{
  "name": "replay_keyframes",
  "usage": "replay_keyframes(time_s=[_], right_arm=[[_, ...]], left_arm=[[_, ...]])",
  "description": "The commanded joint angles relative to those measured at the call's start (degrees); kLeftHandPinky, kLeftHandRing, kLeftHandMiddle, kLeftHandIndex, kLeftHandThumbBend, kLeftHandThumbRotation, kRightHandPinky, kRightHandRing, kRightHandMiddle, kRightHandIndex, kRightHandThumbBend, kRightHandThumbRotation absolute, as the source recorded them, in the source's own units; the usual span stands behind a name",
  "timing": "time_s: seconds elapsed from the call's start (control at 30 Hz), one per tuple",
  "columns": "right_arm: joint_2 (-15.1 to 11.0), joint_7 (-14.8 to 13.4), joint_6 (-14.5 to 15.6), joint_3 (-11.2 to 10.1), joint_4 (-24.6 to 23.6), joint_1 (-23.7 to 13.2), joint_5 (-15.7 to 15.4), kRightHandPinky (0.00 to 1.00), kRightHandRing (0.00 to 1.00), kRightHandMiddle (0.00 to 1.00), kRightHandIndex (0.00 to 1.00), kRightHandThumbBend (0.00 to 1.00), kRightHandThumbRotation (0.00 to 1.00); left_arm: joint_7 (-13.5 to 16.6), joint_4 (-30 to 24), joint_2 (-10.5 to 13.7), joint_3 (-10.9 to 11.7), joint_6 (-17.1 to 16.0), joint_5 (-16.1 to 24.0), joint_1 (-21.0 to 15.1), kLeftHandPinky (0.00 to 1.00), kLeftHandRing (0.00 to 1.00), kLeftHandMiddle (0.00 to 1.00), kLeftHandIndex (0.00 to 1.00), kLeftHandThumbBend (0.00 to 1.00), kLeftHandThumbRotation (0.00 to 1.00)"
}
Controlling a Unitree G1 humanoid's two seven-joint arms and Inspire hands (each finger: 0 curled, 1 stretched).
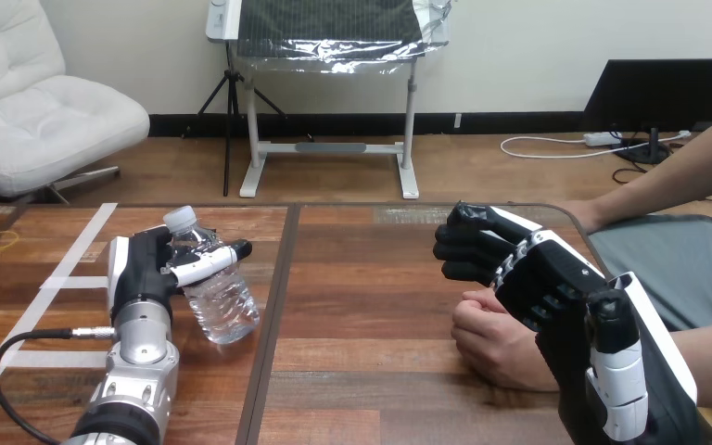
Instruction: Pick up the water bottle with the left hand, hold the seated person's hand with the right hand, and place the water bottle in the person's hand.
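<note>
A clear plastic water bottle [225,301] with a white cap leans to the left at the table's left side. My left hand [134,273] is shut on it, with the thumb curled across its upper part. Whether its base rests on the wood I cannot tell. At the right, my right hand [556,278] lies over the person's hand [496,338], which is closed in a fist on the table. The fist shows from under my palm on its left side. Whether my right hand holds it I cannot tell.
The person's other forearm [667,181] reaches in from the upper right to the table's far right corner. White tape lines [65,278] and a yellow ring [0,239] mark the wooden table [362,306] at the left. A dark seam runs down the table's middle.
</note>
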Motion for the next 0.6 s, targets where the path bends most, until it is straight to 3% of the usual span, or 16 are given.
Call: replay_keyframes(time_s=[0.0,0.57], right_arm=[[-0.12,0.00,-0.26,-0.79,-2.43,-2.15,1.11,0.78,0.79,0.79,0.80,0.77,1.00],[0.05,-0.20,-1.51,-1.26,-1.16,-2.61,-0.27,0.77,0.79,0.79,0.81,0.75,1.00]], left_arm=[[0.08,-2.52,0.29,-0.88,-2.55,0.63,-3.58,0.32,0.37,0.42,0.46,0.67,0.00],[1.07,-5.70,0.00,-1.86,-5.12,0.77,-1.43,0.31,0.36,0.42,0.44,0.69,0.00]])
